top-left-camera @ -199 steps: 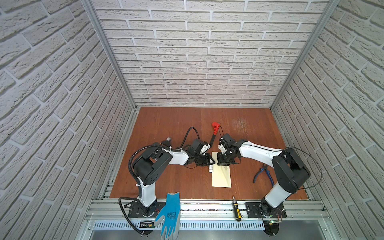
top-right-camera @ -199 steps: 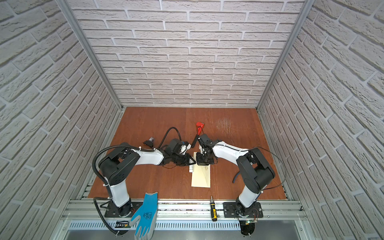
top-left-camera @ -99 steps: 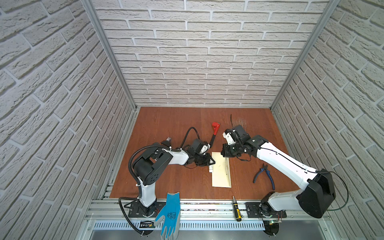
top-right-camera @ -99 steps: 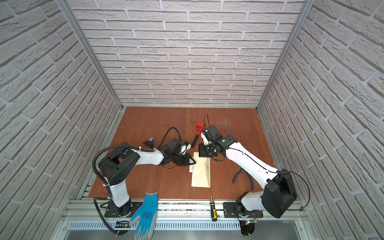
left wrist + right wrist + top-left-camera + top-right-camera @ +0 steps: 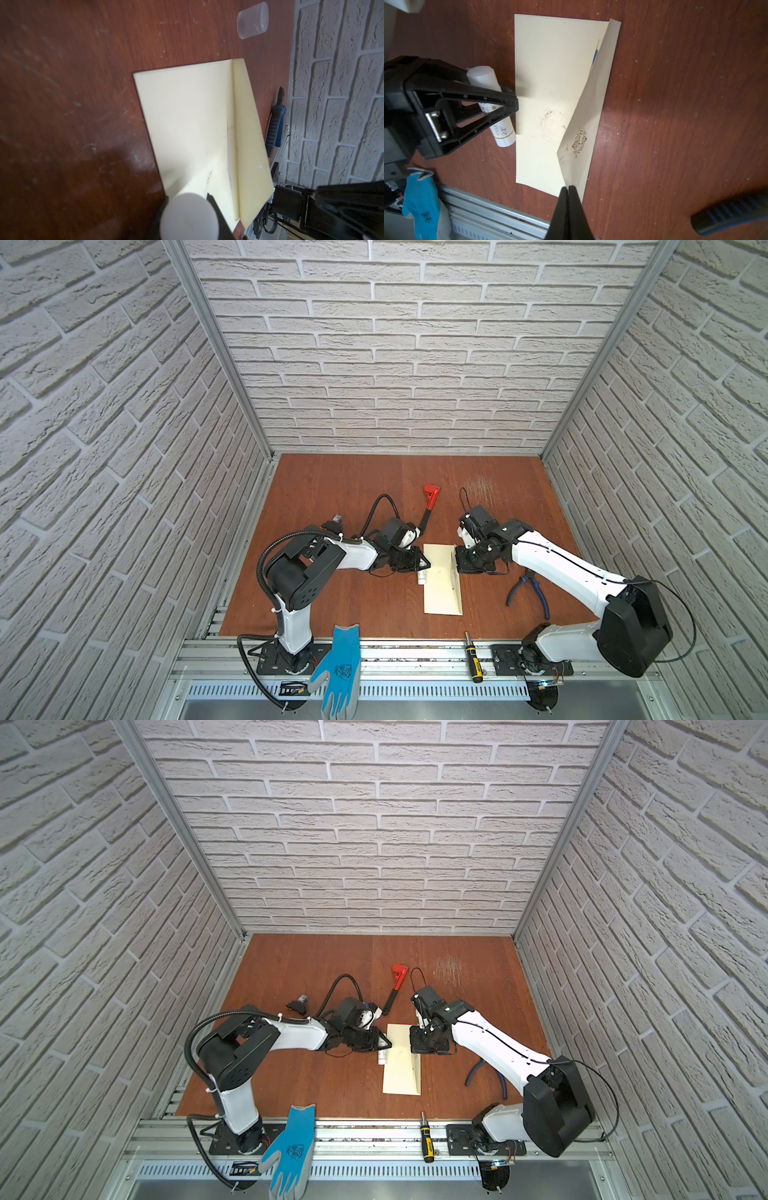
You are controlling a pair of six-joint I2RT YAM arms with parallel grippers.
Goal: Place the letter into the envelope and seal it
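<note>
Right gripper (image 5: 568,187) closed and empty beside cream envelope (image 5: 550,72), flap (image 5: 584,112) raised

pliers (image 5: 527,578) right of envelope (image 5: 438,593), far tabletop (image 5: 332,497) open

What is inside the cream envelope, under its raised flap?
Under the flap of the envelope, the right wrist view shows only a thin blue-edged strip of the letter. The rest of it is covered by the envelope.

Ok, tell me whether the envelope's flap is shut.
Open: the flap stands raised off the envelope, with a gap showing beneath it.
</note>
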